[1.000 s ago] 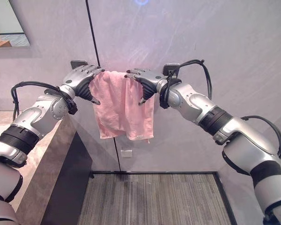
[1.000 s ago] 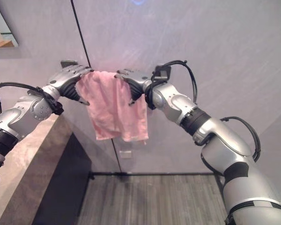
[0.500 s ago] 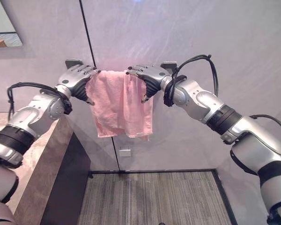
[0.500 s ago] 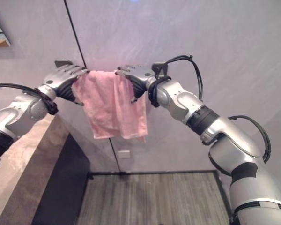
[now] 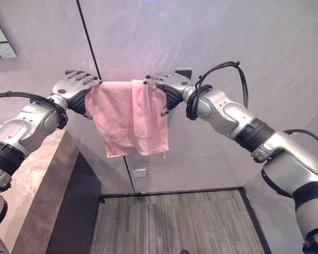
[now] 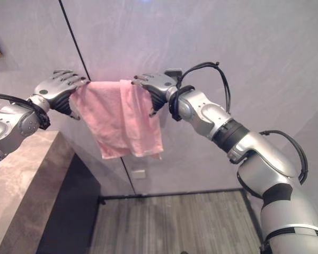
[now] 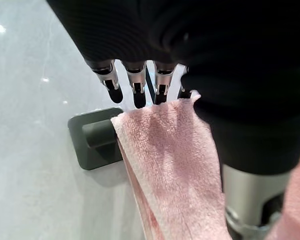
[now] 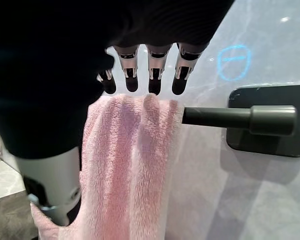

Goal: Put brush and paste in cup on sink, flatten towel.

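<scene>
A pink towel [image 5: 128, 119] hangs over a dark rail [image 8: 220, 116] fixed to the grey wall by dark brackets [image 7: 92, 137]. My left hand [image 5: 73, 90] is at the towel's left top edge, fingers [image 7: 135, 85] over the rail and thumb under the cloth. At the towel's right top edge my right hand [image 5: 169, 87] has its fingers [image 8: 152, 75] over the folds and its thumb hanging down in front. The cloth is spread along the rail, with bunched folds on its right half and an uneven lower hem.
A stone counter [image 5: 37, 180] with a dark side panel stands at the lower left. A mirror corner [image 5: 0, 47] shows at the upper left. A small wall socket [image 5: 140, 172] sits below the towel, above the striped floor [image 5: 175, 222].
The view has shifted. My left hand has moved left along the rail away from my right hand, drawing the towel's left edge with it, so the towel hangs wider.
</scene>
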Robot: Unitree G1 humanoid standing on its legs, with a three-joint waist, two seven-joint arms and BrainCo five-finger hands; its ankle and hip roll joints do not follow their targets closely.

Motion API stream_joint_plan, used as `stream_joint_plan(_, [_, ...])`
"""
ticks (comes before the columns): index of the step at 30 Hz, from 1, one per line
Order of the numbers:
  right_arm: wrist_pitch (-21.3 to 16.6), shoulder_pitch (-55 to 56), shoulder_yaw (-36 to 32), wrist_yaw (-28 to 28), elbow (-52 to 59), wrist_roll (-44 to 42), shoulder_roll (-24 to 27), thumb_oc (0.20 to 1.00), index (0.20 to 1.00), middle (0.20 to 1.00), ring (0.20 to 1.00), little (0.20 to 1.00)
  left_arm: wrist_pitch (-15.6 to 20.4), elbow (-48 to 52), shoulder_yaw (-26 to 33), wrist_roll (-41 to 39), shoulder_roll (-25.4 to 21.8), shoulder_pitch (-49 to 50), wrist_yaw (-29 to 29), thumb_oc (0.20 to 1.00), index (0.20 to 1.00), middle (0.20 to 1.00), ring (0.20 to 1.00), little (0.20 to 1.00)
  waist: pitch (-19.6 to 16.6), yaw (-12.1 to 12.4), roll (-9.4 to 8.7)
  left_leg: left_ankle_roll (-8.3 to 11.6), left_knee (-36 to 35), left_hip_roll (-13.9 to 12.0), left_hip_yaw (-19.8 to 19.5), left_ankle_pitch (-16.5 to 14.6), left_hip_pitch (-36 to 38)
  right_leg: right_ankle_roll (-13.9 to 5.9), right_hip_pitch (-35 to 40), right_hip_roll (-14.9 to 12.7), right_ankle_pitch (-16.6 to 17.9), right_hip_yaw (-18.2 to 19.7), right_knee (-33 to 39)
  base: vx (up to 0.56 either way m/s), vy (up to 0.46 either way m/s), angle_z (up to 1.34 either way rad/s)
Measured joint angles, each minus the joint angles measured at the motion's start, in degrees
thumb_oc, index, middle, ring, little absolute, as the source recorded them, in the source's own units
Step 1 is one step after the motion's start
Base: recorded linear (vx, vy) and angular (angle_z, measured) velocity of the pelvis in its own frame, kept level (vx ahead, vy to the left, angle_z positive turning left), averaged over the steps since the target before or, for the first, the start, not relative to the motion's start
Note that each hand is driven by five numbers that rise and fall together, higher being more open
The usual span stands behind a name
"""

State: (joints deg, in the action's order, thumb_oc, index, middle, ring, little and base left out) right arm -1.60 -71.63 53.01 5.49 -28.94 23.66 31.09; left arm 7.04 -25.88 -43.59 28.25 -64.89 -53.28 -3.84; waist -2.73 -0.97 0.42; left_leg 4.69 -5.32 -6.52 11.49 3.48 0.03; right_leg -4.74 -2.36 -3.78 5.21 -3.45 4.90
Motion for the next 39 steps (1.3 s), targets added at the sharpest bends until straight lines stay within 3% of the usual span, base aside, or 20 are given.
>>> stream_joint_plan(6, [-0.46,0.07,0.99,1.03,-0.66,2.91,1.44,1.000,1.000,1.000,1.000,1.000,-0.14,0.71,0.85,2.17,-0.05,0.92,-0.46,1.000,1.000,1.000,1.000,1.000,-0.01,0.02,-0.02,-0.01,0.00,0.06,-0.14,0.00,-0.07,0.01,0.03,-0.04,0.02,-0.07,-0.01,-0.04,-0.006,0.01])
stream_joint_plan(10, [-1.24,0.07,2.34,1.09,0.62,6.79,3.87,1.000,1.000,1.000,1.000,1.000,-0.08,2.36,6.59,2.17,0.63,6.30,-1.70,1.000,1.000,1.000,1.000,1.000,0.03,0.05,0.27,0.00,0.00,0.04,-0.37,0.00,-0.27,0.01,-0.09,-0.02,-0.02,-0.14,0.00,-0.05,0.002,0.02])
stream_joint_plan(26, [-2.68,-0.97,3.72,-0.43,-3.24,10.72,5.92,1.000,1.000,1.000,1.000,1.000,-0.18,-2.04,2.58,6.66,1.93,3.58,-3.46,1.000,1.000,1.000,1.000,1.000,-0.51,0.24,2.00,0.82,-0.26,0.00,-2.86,0.77,-3.19,-0.09,-1.71,-0.11,-0.08,-2.01,0.02,-0.02,-0.002,0.07])
stream_joint_plan(39, [-4.94,-0.92,3.98,-1.75,-3.09,11.45,9.22,1.000,1.000,1.000,1.000,1.000,0.41,-4.23,4.56,6.58,1.75,5.02,-5.68,1.000,1.000,1.000,1.000,1.000,-0.45,0.18,2.69,0.84,-0.26,0.00,-2.89,0.85,-4.16,-0.05,-2.55,-0.13,-0.04,-1.96,0.02,0.00,0.000,0.00])
